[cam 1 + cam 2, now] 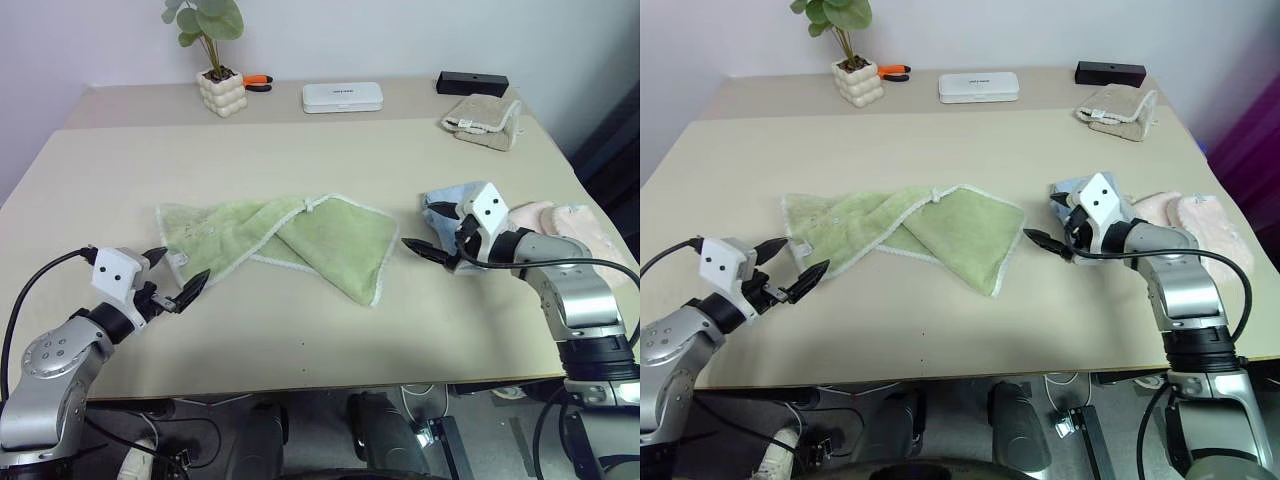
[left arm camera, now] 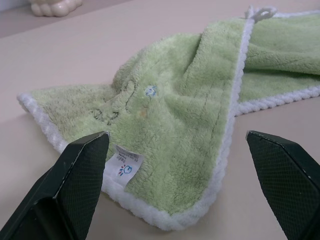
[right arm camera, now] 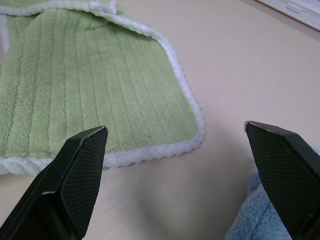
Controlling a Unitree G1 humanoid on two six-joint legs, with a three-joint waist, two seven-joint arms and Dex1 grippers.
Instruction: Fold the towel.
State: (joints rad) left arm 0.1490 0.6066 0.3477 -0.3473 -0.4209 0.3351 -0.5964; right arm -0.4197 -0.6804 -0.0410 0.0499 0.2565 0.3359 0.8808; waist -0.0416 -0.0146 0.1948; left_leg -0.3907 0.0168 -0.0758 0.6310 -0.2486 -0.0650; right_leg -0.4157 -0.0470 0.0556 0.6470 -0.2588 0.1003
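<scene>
Both grippers hover low at the near side of the table [image 1: 300, 350], each with its black fingers spread wide and nothing between them. Left gripper [image 1: 175, 280] sits just beside the towel's near-left corner, where a small white label [image 2: 125, 167] is sewn into the white edging; right gripper [image 1: 432, 252] points in from the right, apart from the towel's right corner and just beside a light blue cloth [image 1: 455, 200].

Light green, the towel [image 1: 285, 240] lies rumpled across the middle of the table, its left part twisted over itself and its right part lying flat as a diamond, with the white loop [image 1: 312, 205] at the far edge. No fold looks tidy yet, so I judge the task barely begun.

Risks from here:
- Right fingers could snag the blue cloth, or the pale pink fluffy cloth [image 1: 570, 225] right of it, since both lie so near that arm.
- Pinching the left corner may catch only the edging or the label, and the cloth could slip out on lifting.
- Where the left part is twisted, a grab may take two layers at once and lock the twist in.
- Lifting one side ahead of the other would drag the towel askew.
</scene>
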